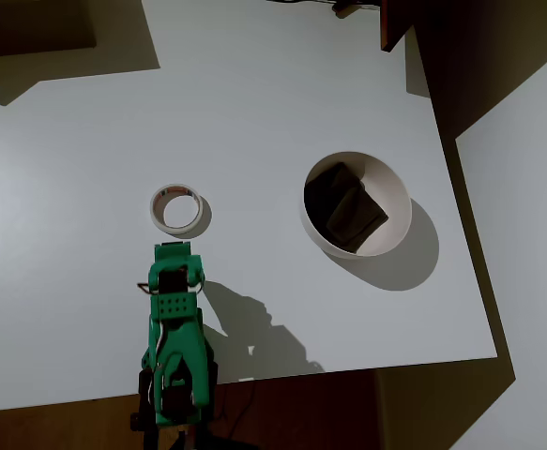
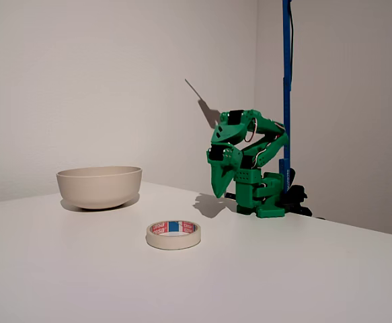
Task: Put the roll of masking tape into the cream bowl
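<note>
The roll of masking tape (image 1: 176,208) lies flat on the white table, a small cream ring with red print on its inner core (image 2: 173,234). In the overhead view the cream bowl (image 1: 392,187) stands to the tape's right, with something dark inside it. The fixed view has the bowl (image 2: 99,189) to the left, behind the tape. My green gripper (image 1: 175,249) hangs folded just short of the tape, pointing down at the table (image 2: 219,190). Its fingers are shut with nothing between them, and it touches neither the tape nor the bowl.
The arm's base (image 2: 263,198) is clamped at the table's edge beside a blue pole (image 2: 286,81). White tabletop (image 1: 254,112) stretches between the tape and the bowl. A dark object (image 1: 395,23) overhangs the far edge.
</note>
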You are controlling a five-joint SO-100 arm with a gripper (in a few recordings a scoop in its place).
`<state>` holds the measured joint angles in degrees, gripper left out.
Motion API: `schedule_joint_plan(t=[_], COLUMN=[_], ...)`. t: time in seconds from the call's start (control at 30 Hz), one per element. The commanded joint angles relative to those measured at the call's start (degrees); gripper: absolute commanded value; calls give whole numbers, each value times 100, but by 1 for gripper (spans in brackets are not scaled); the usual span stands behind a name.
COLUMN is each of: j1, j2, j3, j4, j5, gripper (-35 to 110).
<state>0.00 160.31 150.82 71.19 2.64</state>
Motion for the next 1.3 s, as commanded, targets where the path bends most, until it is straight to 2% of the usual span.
schedule_joint_plan(t=[0.0, 0.6, 0.73, 1.27], j1=[-105, 255, 255, 185], j2=[-976, -3806, -3964, -4860], j3=[-1274, -3340, -3410, -3480], j4=[114, 220, 70, -352], j5=[97, 70, 114, 290], gripper=[-8, -8, 16, 20])
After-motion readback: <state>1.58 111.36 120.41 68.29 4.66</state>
